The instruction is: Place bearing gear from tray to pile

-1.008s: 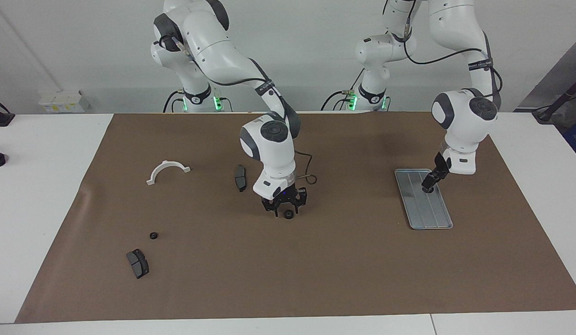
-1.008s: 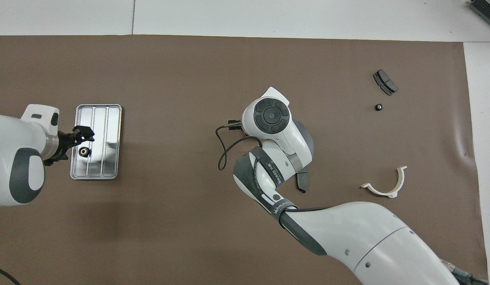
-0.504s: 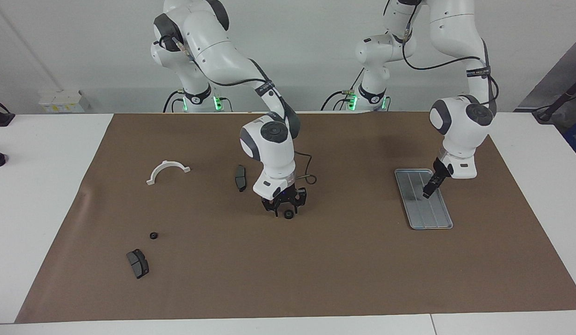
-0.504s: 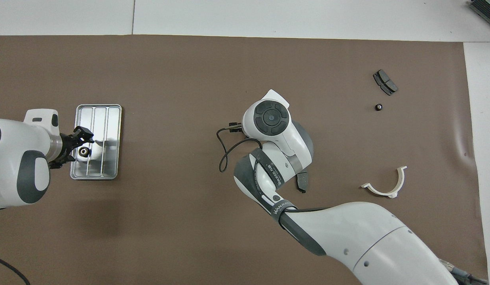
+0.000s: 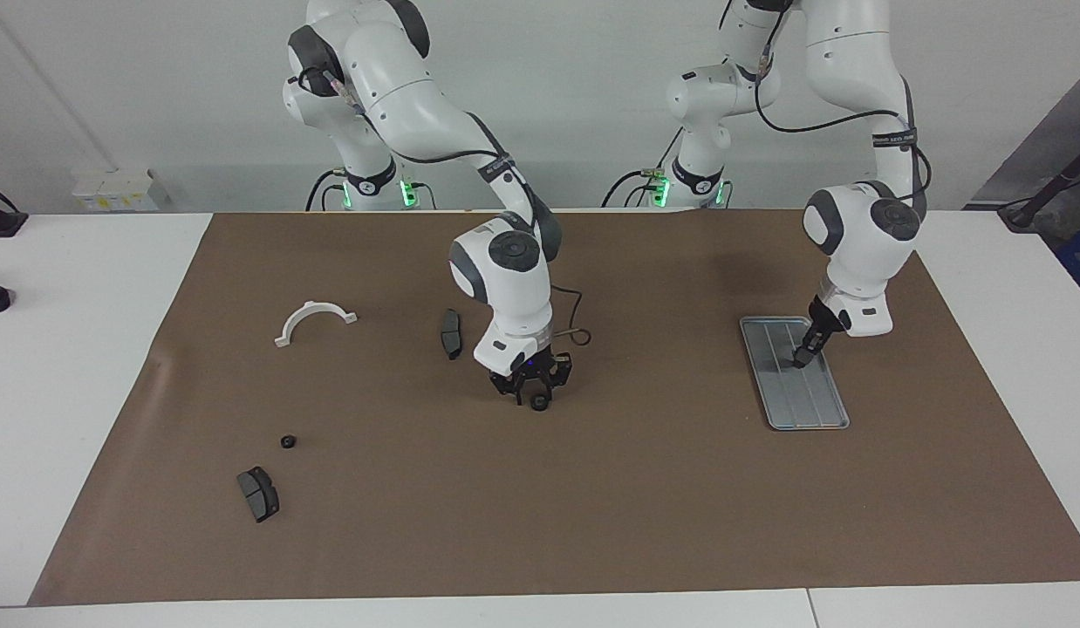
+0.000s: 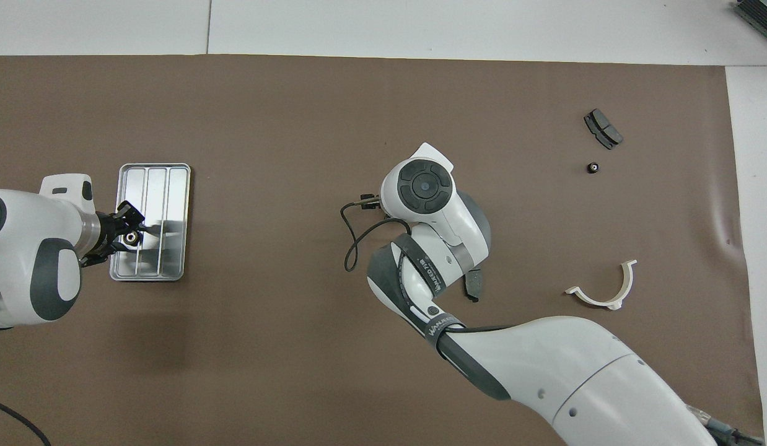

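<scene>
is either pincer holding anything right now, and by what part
Left pincer closes round a small gear in the tray; right pincer round another mid-mat. No firm grip yet on the right; whether the left has a firm grip cannot be told.

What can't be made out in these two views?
- Small dark bearing gear under the right gripper: in the overhead view the arm's white wrist covers both.
- Dark grey brake pad beside the right arm: partly covered in the overhead view.
</scene>
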Robot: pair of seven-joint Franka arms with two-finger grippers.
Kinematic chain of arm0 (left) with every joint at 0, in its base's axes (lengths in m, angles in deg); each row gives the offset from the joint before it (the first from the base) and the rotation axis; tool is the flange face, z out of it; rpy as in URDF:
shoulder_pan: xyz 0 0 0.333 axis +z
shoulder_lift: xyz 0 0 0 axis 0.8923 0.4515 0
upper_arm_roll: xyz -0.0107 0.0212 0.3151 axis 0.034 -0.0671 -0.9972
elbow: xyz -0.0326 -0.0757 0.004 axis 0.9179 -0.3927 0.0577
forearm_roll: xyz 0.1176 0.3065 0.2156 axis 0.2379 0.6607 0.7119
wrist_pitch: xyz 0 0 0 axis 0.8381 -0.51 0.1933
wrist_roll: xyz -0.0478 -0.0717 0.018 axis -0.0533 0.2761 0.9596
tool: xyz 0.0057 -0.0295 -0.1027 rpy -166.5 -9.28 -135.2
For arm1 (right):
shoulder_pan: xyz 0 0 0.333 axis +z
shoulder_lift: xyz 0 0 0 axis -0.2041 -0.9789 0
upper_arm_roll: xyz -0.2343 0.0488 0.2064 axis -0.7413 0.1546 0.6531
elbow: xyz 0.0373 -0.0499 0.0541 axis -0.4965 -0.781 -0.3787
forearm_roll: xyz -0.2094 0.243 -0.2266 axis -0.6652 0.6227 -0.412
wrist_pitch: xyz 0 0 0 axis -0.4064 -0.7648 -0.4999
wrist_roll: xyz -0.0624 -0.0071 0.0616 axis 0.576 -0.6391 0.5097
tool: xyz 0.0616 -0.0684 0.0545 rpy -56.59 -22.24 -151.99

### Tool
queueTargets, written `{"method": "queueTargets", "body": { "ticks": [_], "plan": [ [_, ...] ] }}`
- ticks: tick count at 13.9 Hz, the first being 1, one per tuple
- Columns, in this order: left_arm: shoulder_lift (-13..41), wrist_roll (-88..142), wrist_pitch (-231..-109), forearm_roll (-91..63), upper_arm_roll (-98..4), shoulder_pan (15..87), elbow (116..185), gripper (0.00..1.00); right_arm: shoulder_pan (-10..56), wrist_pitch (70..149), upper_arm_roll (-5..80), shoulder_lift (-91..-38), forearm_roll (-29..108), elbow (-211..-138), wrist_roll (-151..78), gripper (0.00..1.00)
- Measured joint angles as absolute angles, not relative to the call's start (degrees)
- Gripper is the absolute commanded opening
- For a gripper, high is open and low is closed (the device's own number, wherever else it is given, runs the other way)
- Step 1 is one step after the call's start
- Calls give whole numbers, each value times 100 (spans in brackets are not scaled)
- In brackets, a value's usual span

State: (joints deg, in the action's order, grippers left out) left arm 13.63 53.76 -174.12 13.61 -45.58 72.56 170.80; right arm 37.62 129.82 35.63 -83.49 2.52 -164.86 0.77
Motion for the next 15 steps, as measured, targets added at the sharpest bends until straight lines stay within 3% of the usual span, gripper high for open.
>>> {"method": "queueTargets", "body": {
  "ticks": [2,3,4,5,6,11,15],
  "plan": [
    [1361,5380,-17413,1361,-4561,7259,17081,29,3762,12981,3556,-8341,245,-16485,78,29],
    [1351,5380,-17412,1361,-4564,7263,17082,18,3762,12981,3556,-8341,245,-16485,77,25],
    [1351,5381,-17412,1361,-4562,7263,17084,3,3762,12981,3556,-8341,245,-16485,77,17],
    [1349,5381,-17412,1361,-4562,7263,17085,0,3762,12981,3555,-8341,245,-16485,77,8],
    [1349,5381,-17412,1361,-4561,7263,17085,0,3760,12981,3555,-8341,245,-16484,77,0],
    [1319,5134,-17030,1364,-4433,7177,16685,0,3532,12749,3486,-8340,138,-16351,-309,0],
    [1092,4858,-16288,1364,-4379,6375,16032,0,2584,12486,3454,-8280,128,-16256,-1700,0]
  ]
}}
